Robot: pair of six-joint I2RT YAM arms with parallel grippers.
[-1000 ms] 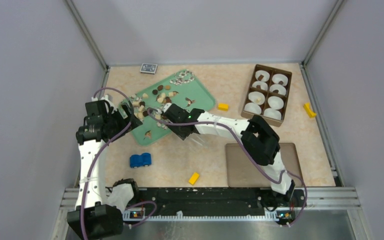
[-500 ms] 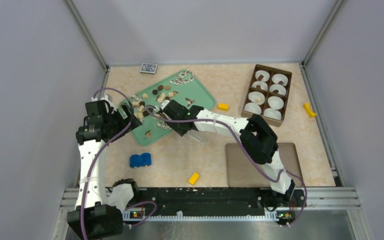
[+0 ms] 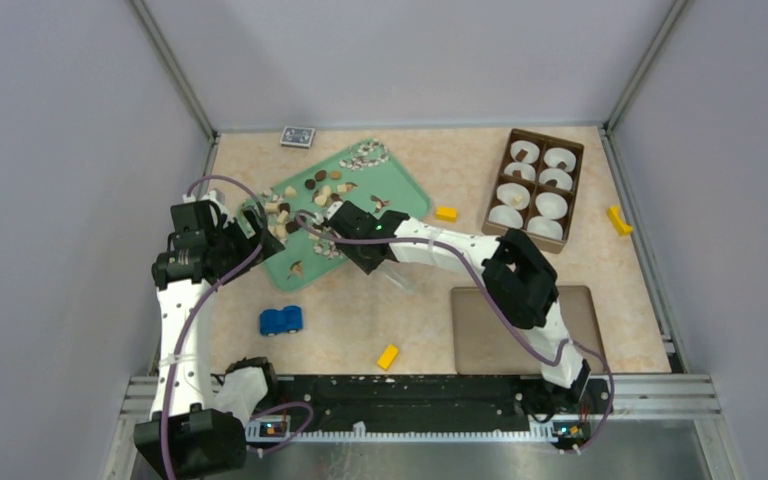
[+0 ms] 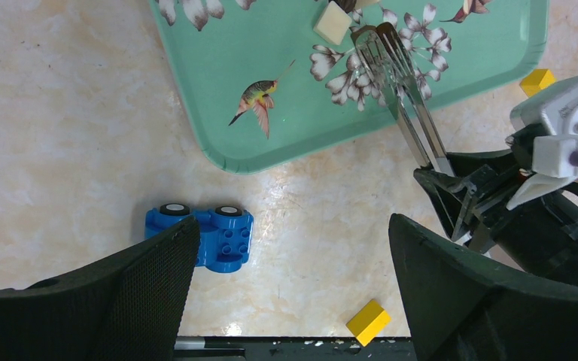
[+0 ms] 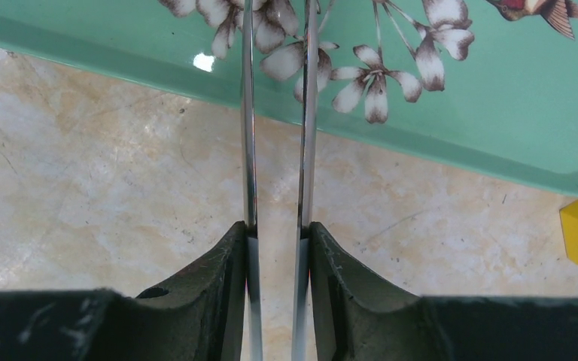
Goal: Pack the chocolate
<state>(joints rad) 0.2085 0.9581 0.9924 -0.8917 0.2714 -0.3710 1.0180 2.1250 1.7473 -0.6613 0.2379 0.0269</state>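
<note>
Chocolate (image 3: 324,187) scattered on tray (image 3: 401,196); right end effector (image 5: 277,230) clamping tweezers (image 5: 247,113), at tray edge; left end effector (image 4: 293,226) apart.

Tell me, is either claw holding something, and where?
The right gripper pinches the metal tweezers along their handle part, tips free; the left gripper is open and empty.

Three yellow blocks (image 3: 446,213), one blue car (image 3: 281,320), one green tray (image 3: 402,183), one tweezers (image 4: 387,53), one brown box (image 3: 546,138), eight cups (image 3: 560,158).

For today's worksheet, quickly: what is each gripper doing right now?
Left gripper: open, empty.
Right gripper: closed on the tweezers.
</note>
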